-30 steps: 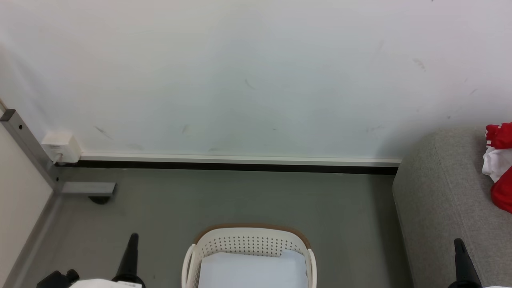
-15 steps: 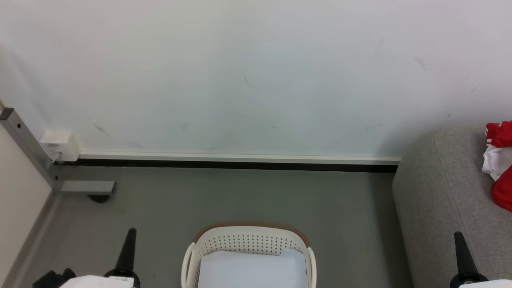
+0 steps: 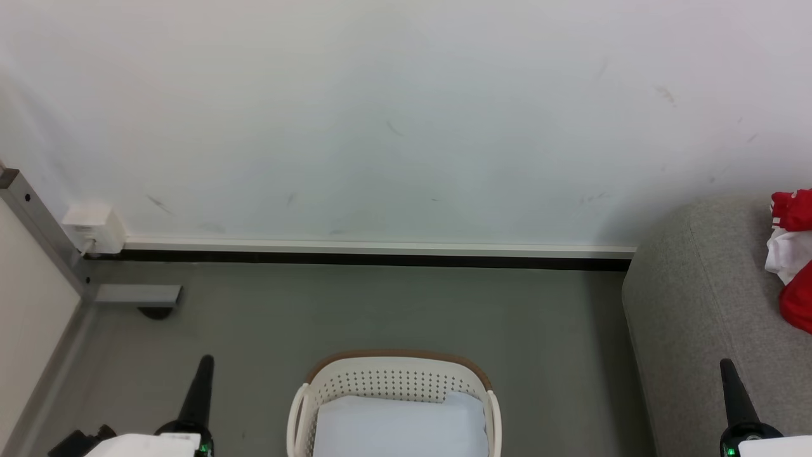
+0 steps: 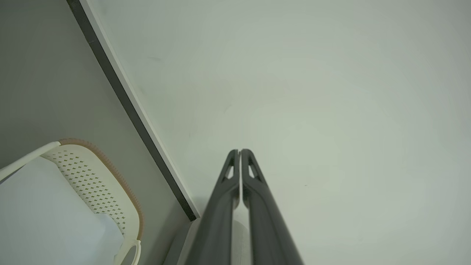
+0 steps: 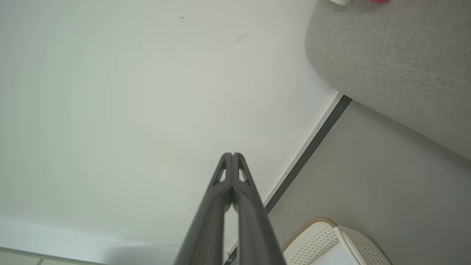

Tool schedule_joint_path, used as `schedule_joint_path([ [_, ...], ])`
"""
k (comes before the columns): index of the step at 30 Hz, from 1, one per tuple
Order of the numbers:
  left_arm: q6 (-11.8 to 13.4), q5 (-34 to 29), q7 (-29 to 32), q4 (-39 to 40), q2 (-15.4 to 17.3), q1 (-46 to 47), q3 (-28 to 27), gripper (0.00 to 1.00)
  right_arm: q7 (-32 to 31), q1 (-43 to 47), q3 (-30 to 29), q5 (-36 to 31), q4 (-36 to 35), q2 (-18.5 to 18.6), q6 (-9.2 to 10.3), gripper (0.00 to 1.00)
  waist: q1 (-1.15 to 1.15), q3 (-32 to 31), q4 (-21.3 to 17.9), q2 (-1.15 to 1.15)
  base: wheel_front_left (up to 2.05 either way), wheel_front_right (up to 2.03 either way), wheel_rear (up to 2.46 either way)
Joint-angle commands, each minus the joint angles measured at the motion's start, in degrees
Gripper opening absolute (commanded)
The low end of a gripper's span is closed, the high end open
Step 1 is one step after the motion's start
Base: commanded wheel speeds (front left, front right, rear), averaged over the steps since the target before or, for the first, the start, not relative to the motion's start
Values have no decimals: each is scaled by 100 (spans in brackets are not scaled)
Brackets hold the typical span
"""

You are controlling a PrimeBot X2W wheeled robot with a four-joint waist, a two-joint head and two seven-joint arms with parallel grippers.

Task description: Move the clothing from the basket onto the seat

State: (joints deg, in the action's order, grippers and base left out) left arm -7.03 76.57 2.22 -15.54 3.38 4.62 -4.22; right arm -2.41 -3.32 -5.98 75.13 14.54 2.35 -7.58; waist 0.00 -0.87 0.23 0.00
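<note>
The red and white clothing (image 3: pixel 793 260) lies bunched on the light-grey seat (image 3: pixel 698 304) at the right edge of the head view. The cream basket (image 3: pixel 393 384) with its tan rim stands on the floor at bottom centre, holding a flat pale blue-white cloth (image 3: pixel 399 428). My left gripper (image 3: pixel 204 363) points up at the lower left, shut and empty, left of the basket. My right gripper (image 3: pixel 726 367) is shut and empty at the lower right, over the seat's front. Each wrist view shows its own gripper, left (image 4: pixel 240 151) and right (image 5: pixel 232 154), with fingers pressed together, aimed at the wall.
A pale wall with a white and black skirting (image 3: pixel 380 254) runs behind the grey floor. A metal frame post with a foot (image 3: pixel 136 297) and a white box (image 3: pixel 95 228) stand at the far left. The seat's rounded corner (image 5: pixel 386 55) shows in the right wrist view.
Both grippers have risen a little in the head view, more of the arms showing at the bottom edge. Basket, clothing and seat have stayed put.
</note>
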Motion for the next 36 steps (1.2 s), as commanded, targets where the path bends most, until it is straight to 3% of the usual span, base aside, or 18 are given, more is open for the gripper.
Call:
schedule_joint_path([
  [1,-22,136,36,63,18,98,-42,0,-22,-91,-22,129,-62,72,11,0,0,3,-1,0,0,0,0],
  [36,-61,1541,433,158,-43,181,-241,0,-412,-318,-66,1686,-68,77,15,0,0,98,-22,0,0,0,0],
])
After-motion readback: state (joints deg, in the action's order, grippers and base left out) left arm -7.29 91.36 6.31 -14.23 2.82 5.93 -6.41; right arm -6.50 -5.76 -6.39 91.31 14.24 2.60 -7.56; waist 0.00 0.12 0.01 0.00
